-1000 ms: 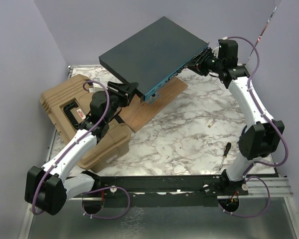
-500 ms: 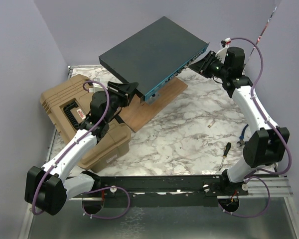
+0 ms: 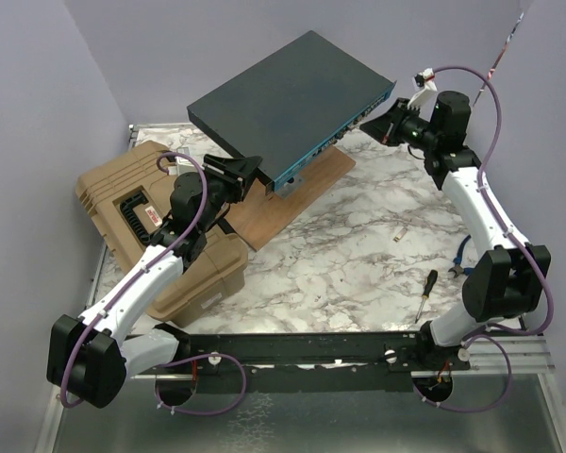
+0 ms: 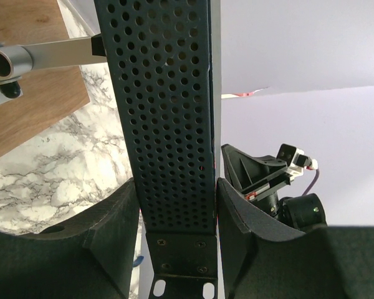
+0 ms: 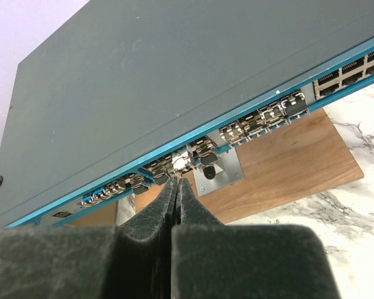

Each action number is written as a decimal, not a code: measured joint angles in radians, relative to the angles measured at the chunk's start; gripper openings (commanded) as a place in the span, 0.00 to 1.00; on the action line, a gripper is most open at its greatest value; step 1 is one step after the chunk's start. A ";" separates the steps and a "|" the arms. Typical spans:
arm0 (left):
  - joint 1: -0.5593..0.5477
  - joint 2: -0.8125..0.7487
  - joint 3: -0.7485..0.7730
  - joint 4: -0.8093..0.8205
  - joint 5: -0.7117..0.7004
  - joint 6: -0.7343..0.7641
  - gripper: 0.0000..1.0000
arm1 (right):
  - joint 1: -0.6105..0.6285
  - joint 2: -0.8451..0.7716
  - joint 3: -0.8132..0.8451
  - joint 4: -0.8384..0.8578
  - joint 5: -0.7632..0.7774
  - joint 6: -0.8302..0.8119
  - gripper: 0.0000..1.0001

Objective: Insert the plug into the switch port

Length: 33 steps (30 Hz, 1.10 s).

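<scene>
Top external view: at the far edge of the marble desk (image 3: pixel 358 255), the switch (image 3: pixel 288 99) hung tilted, with a tan case (image 3: pixel 123 212) at the desk's left edge and a wooden board (image 3: pixel 307 189) beneath the switch. The left gripper (image 4: pixel 177 202) was clamped on the switch's perforated side wall, holding it off the board. The right gripper (image 5: pixel 176 182) stood at the teal front face, jaws pressed together with nothing plainly between them, tips just short of one port (image 5: pixel 182 162) where a pale piece showed. Whether that was the plug could not be told. Done well, this step likely called for a steady left hold and a straight, gentle push in line with the port, never sideways.
</scene>
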 measured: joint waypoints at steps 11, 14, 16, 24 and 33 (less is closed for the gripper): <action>0.000 0.000 0.001 -0.002 0.000 0.001 0.00 | 0.017 0.040 0.003 0.033 -0.029 -0.002 0.01; 0.000 0.000 0.002 -0.002 0.000 0.001 0.00 | 0.024 0.056 0.005 0.023 -0.029 -0.004 0.00; 0.000 0.000 0.002 -0.002 0.000 0.001 0.00 | 0.027 0.061 0.005 0.017 -0.029 -0.004 0.01; 0.000 0.000 0.002 -0.002 0.000 0.003 0.00 | 0.037 0.068 0.020 0.018 -0.028 -0.003 0.01; 0.000 0.000 0.002 -0.001 0.000 0.002 0.00 | 0.037 0.097 0.070 -0.029 -0.032 -0.003 0.00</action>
